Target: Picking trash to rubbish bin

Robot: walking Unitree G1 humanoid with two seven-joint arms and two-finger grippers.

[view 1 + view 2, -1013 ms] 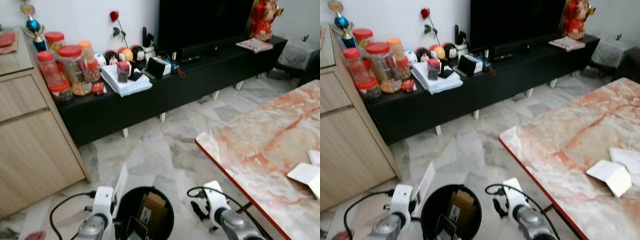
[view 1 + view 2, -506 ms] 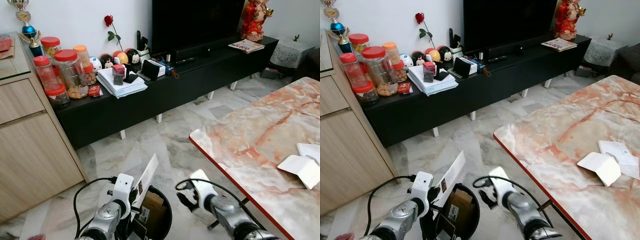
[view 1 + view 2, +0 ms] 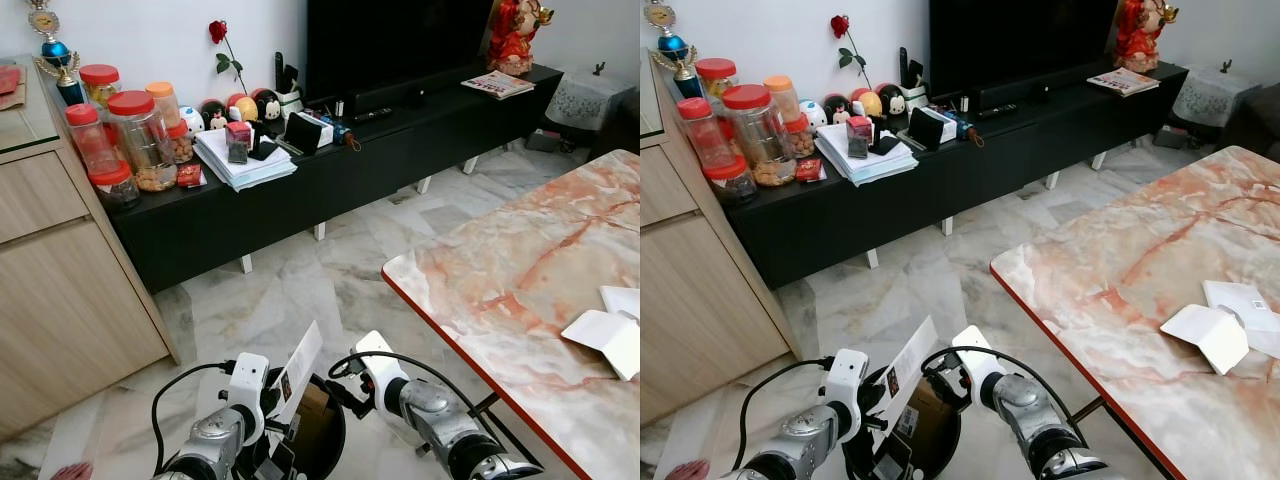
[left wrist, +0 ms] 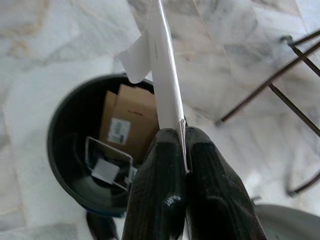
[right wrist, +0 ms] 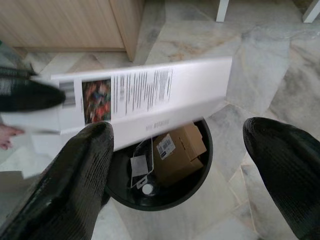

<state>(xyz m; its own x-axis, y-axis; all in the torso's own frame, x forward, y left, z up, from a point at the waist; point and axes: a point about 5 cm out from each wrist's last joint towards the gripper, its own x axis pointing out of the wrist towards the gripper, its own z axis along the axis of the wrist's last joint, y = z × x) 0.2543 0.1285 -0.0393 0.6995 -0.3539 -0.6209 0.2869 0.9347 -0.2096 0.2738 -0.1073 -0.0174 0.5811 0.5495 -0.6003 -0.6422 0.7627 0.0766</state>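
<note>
A flat white printed carton [image 3: 298, 368] stands on edge over a round black rubbish bin [image 3: 334, 440] on the marble floor. My left gripper [image 4: 182, 132] is shut on the carton's lower edge, just above the bin's rim [image 4: 55, 145]. Inside the bin lie a brown cardboard box [image 4: 127, 117] and a small clear packet. My right gripper [image 5: 177, 132] is open, and its fingers [image 5: 80, 170] spread wide short of the carton's long printed face [image 5: 145, 95]. It comes in from the bin's right side [image 3: 342, 393].
A marble table with a red edge [image 3: 480, 290] stands close on the right, with white paper boxes [image 3: 605, 335] on it and thin metal legs [image 4: 260, 85] below. A wooden cabinet [image 3: 70, 290] is at the left. A black TV console [image 3: 300, 195] with jars lies ahead.
My left gripper has lifted the white carton up over the bin. My right gripper has swung left, from beside the table to the carton. The camera has also shifted.
</note>
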